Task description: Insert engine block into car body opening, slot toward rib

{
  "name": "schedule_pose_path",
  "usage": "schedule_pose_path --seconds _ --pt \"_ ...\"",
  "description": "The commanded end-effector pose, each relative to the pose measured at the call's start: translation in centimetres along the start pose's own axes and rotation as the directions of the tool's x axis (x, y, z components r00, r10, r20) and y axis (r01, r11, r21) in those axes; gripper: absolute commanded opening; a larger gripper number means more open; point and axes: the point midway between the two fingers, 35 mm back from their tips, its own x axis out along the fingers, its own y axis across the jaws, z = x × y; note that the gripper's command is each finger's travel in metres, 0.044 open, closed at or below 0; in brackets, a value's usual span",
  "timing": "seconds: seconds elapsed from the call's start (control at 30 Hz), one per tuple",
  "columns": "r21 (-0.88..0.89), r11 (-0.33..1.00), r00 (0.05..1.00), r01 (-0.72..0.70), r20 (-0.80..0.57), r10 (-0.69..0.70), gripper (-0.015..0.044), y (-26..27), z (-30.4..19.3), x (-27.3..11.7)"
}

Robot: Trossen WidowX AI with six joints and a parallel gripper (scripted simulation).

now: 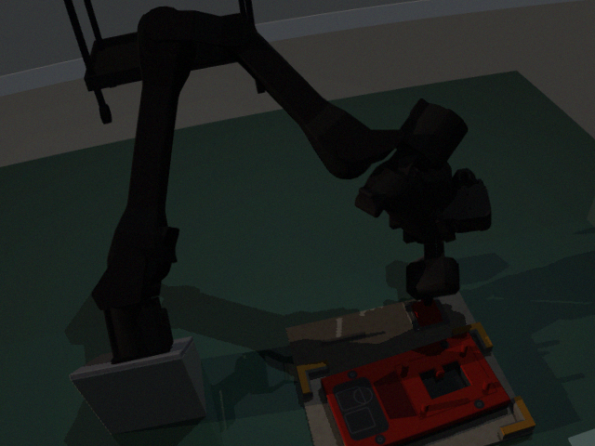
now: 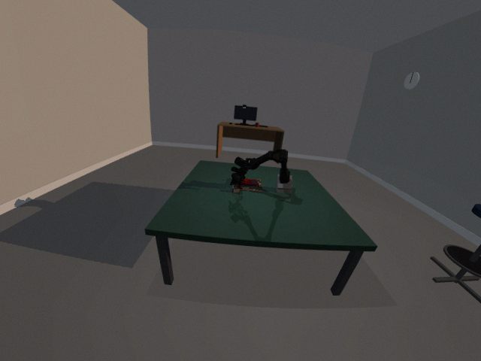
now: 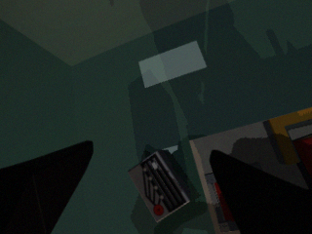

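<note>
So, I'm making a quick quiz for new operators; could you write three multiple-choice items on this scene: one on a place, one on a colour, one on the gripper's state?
1. Where is the engine block?
A) In the car body's opening
B) On the green table, beside the board
C) On top of the car body

2. What colour is the car body?
A) Red
B) Blue
C) White

3. How is the gripper?
A) Shut on the engine block
B) Shut on nothing
C) Open

1: B, the wrist view shows it on the green surface, outside the board's edge.
2: A, the top view shows its red shell.
3: C, the wrist view shows its fingers wide apart with nothing gripped.
</note>
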Motion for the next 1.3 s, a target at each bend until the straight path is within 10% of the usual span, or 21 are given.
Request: schedule_pose_path --seconds 0.0,0.57,1.27 --pt "0.117 0.993 1.0 0.024 -0.009 -0.024 0.044 0.0 0.5 0.0" --pt "0.624 0.765 0.987 0.159 -0.094 -0.128 0.044 -0.1 1.4 -0.1" --pt "0.953 0.15 0.947 0.261 -0.223 -0.232 0.044 0.3 1.6 -1.3"
